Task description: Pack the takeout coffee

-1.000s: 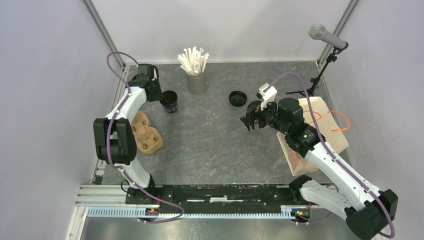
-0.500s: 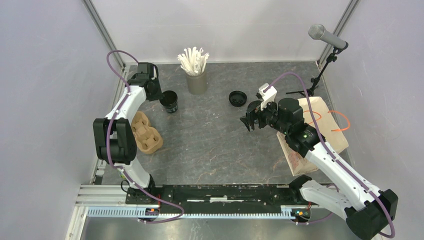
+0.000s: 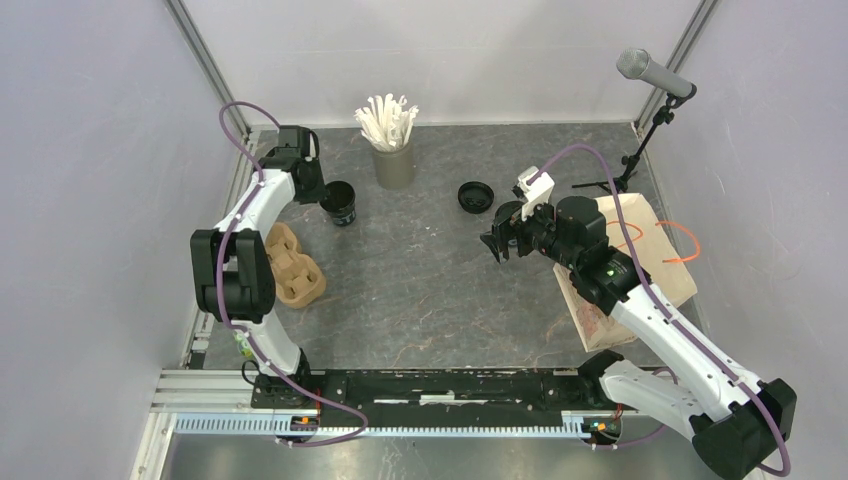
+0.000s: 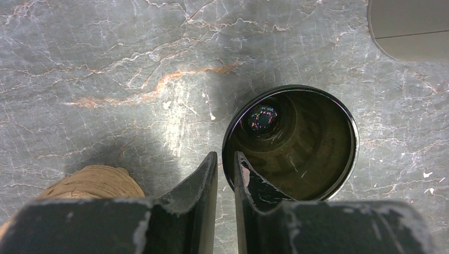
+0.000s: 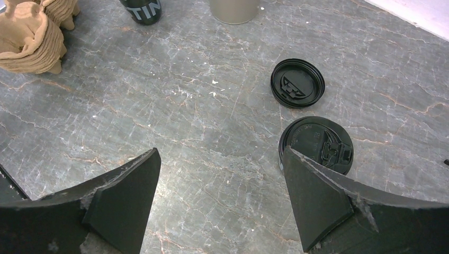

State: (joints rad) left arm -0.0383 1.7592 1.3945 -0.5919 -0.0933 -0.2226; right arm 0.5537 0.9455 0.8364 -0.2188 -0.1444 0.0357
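The left gripper (image 4: 226, 159), jaws slightly apart astride the black cup (image 4: 296, 153) rim, should rise straight up without tipping it (the right gripper (image 5: 222, 174) gapes wide by the nearer lid (image 5: 317, 144)).

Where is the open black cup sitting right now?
Top view, far left of the table: the lidless cup stands upright between the left claw and the grey straw holder.
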